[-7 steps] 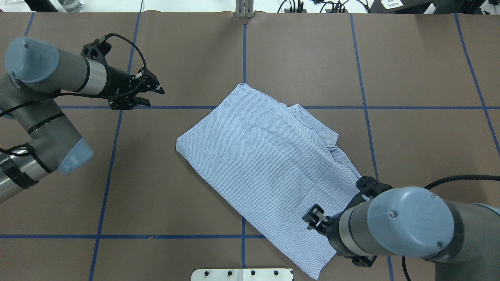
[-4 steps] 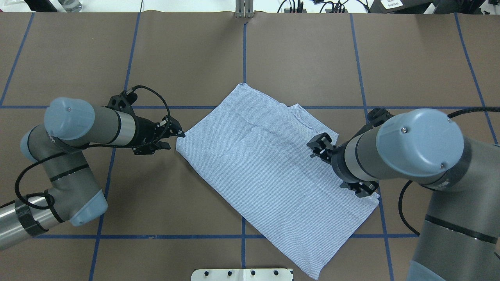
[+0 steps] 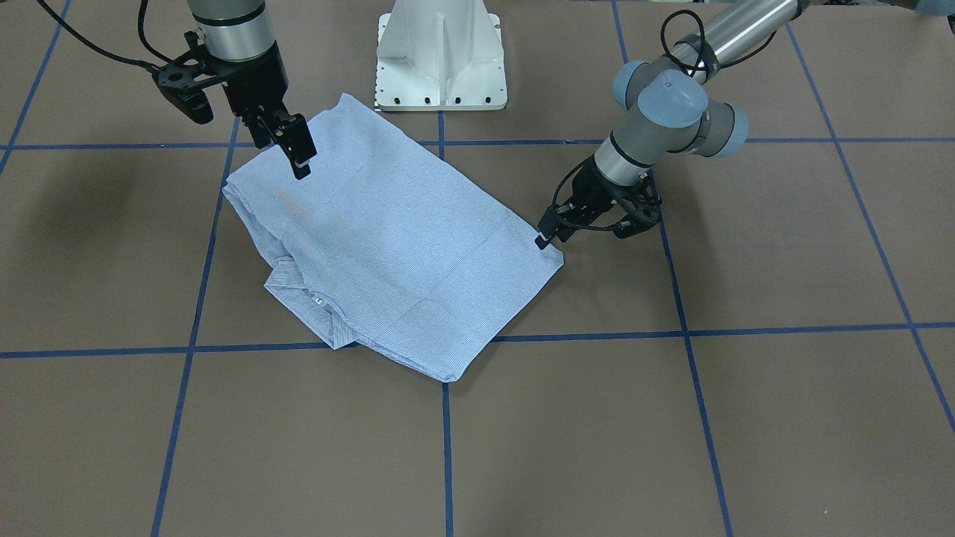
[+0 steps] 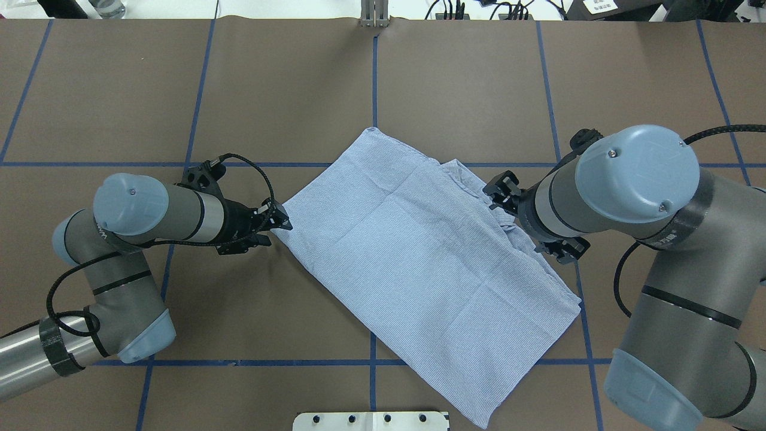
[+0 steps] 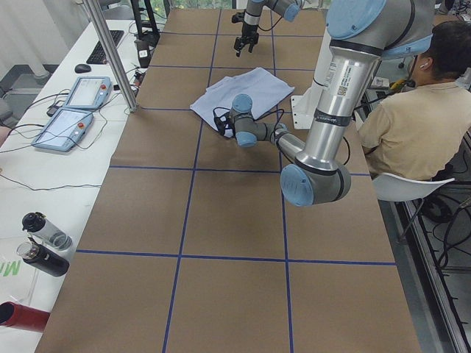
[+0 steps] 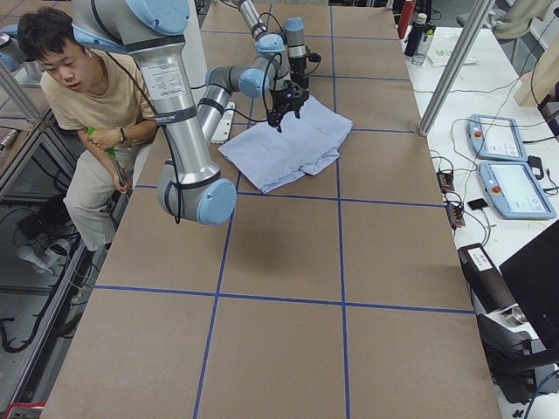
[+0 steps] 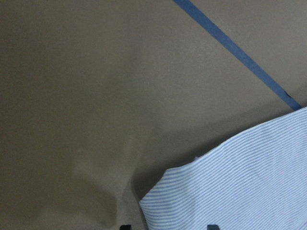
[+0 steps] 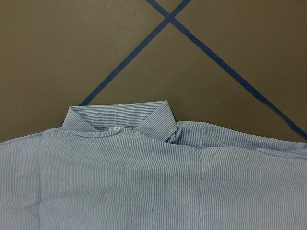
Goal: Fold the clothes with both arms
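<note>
The light blue striped shirt (image 4: 413, 257) lies folded flat and diagonal on the brown table, its collar (image 4: 461, 170) at the far right. My left gripper (image 4: 281, 222) is low at the shirt's left corner. In the left wrist view its open fingertips straddle that corner (image 7: 230, 187). In the front view it sits at the table (image 3: 543, 237). My right gripper (image 4: 499, 187) is open and empty and hovers above the shirt's right edge near the collar. The right wrist view shows the collar with its white label (image 8: 116, 128).
The white pedestal base (image 3: 440, 52) stands at the robot's side of the table. Blue tape lines (image 4: 374, 90) grid the brown surface. A seated operator (image 6: 87, 96) is beside the base. Tablets (image 5: 73, 110) and bottles (image 5: 44, 243) lie on the side table.
My left arm swung in and down from the far left to the shirt's left corner. My right arm moved from the shirt's near right corner up along its right edge to beside the collar.
</note>
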Robot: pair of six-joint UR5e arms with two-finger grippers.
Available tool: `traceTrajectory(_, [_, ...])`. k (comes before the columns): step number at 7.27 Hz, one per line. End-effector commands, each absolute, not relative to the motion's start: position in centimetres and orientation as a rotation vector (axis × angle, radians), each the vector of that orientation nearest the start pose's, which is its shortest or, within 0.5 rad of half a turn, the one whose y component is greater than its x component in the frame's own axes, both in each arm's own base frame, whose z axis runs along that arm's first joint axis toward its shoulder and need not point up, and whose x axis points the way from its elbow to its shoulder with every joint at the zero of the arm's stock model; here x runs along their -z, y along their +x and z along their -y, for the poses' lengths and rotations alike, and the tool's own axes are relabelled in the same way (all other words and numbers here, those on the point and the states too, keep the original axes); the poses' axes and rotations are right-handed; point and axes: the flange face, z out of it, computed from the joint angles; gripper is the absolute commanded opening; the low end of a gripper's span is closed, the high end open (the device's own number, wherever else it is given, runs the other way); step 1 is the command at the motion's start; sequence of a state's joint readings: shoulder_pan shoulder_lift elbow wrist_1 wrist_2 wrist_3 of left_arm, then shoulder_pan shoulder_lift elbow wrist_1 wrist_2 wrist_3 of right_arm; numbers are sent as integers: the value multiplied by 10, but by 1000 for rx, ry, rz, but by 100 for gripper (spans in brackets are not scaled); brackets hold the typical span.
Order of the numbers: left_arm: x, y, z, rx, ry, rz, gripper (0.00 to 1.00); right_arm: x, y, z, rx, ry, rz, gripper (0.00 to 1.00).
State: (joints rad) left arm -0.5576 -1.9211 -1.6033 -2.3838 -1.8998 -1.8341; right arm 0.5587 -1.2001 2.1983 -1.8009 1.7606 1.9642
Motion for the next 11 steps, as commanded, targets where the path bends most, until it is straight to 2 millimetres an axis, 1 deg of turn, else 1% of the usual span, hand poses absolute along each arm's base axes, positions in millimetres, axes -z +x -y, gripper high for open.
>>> traceTrajectory(1, [-357,487,422,522,-111,-1227,46,-234,-369,366,-829,-120,793,100])
traceTrajectory(3, [-362,490,425,526,-111,-1215,46,-234,-369,367,-832,-118,792,100])
traceTrajectory(4, [-362,495,429,532,-102,-1211,46,-234,-369,367,-832,-118,792,100])
traceTrajectory(5, [-361,497,430,535,-102,-1212,36,-234,-368,367,-831,-118,794,100])
traceTrajectory(6, [-362,497,430,532,-100,-1209,0,-235,-369,367,-832,-118,790,100])
traceTrajectory(7, [-362,495,432,539,-85,-1210,0,-235,-369,367,-832,-118,790,100])
traceTrajectory(8, [-363,488,441,536,-54,-1208,0,-236,-369,367,-832,-119,789,100])
traceTrajectory(9, [-359,467,473,490,46,-1209,0,-237,-369,367,-833,-119,787,100])
traceTrajectory(10, [-350,464,522,498,108,-1193,0,-237,-368,367,-833,-121,787,100])
traceTrajectory(11, [-341,473,572,543,129,-1172,0,-236,-368,367,-834,-119,789,100])
